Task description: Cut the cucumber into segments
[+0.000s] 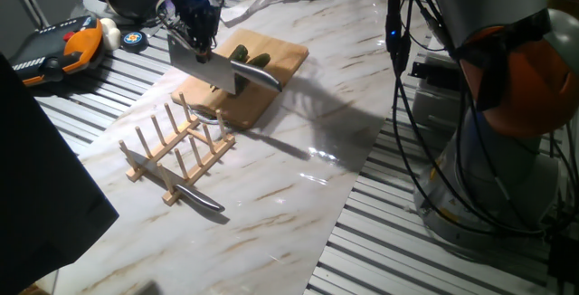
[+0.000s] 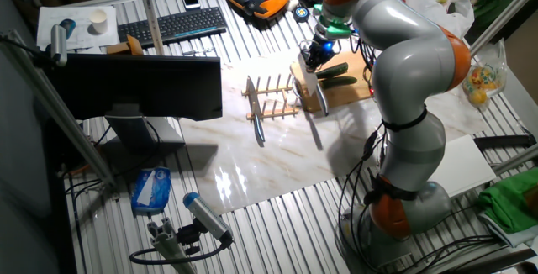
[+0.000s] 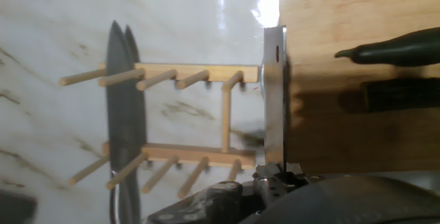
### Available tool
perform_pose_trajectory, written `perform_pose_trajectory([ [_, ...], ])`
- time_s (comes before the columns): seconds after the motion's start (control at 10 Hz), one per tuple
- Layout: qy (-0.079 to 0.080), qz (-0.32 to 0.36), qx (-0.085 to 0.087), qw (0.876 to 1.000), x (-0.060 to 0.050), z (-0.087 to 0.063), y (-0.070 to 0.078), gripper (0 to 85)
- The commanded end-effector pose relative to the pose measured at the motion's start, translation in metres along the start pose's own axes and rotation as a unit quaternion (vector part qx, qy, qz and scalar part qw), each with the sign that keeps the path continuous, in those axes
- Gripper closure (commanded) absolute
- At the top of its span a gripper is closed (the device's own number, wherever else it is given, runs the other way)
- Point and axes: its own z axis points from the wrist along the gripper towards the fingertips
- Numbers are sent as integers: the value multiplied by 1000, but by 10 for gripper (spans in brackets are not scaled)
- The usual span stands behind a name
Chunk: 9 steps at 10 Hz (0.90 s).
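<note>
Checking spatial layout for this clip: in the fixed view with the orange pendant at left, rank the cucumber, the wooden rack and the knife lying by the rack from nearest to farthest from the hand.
1. The cucumber, on the wooden board, just right of the hand.
2. The wooden rack, in front of the board, toward the camera.
3. The knife, along the rack's near edge, farthest.

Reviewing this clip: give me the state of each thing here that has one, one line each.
gripper: shut on the cleaver's blade.
cleaver: held blade-down above the near edge of the board, not in the cucumber.
cucumber: two dark lengths lying flat on the board, apart from the blade.
cutting board: flat on the table.
second knife: resting at the rack's outer end.
wooden rack: upright on the table.
</note>
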Motion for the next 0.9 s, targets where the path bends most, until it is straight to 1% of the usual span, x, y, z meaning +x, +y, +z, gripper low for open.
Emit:
perform_pose_trajectory([
  [0.0,-2,-2,22,1000,-1,0,-2,843],
  [0.2,-7,-9,51,999,-2,-1,-6,843],
  [0.3,-9,-14,60,998,-2,-1,-10,843],
  [0.4,-7,-15,54,998,-4,0,-14,843],
  [0.6,-6,-19,52,998,-9,2,-22,843],
  [0.7,-4,-21,49,999,-11,3,-27,843],
  [0.8,-3,-23,48,999,-13,4,-37,843],
])
